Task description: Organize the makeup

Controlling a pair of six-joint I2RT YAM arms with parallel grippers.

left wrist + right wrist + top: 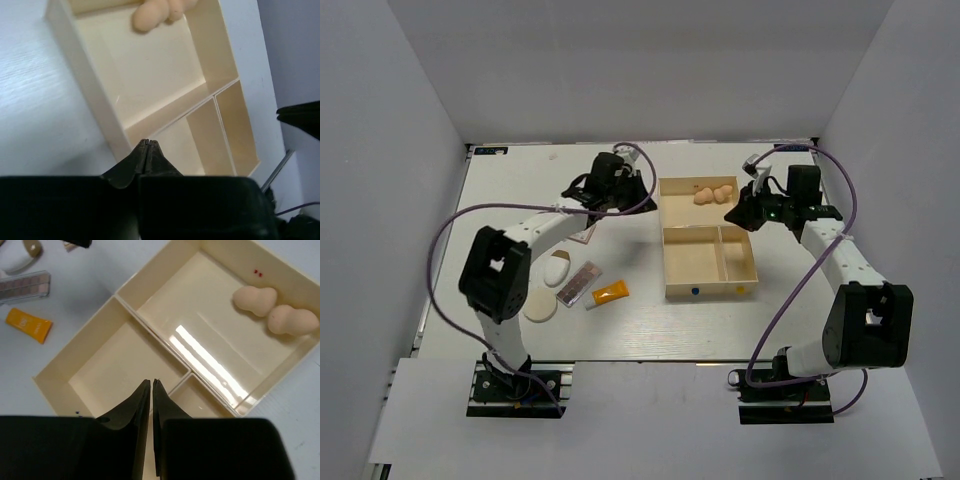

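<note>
1. The two peach sponges (715,192) lie side by side in the large far compartment of the tray (690,262), close to its far wall.
2. The other makeup lies on the worktop (520,180) left of the tray: a white egg (557,268), a palette (582,284), an orange tube (610,294) and a round puff (540,304).
3. The left hand (146,149) is pressed together and empty, beside the tray's left wall. The right hand (151,390) is all but pressed together, with nothing pinched, over the right end of the large far compartment.
4. The palette's long axis is laid diagonally, near-left to far-right. The tube's white cap is pointed near-left.
5. The next pickup is judged best done with the left hand spread first. It should then be closed across the palette's short width, not along its length.
</note>
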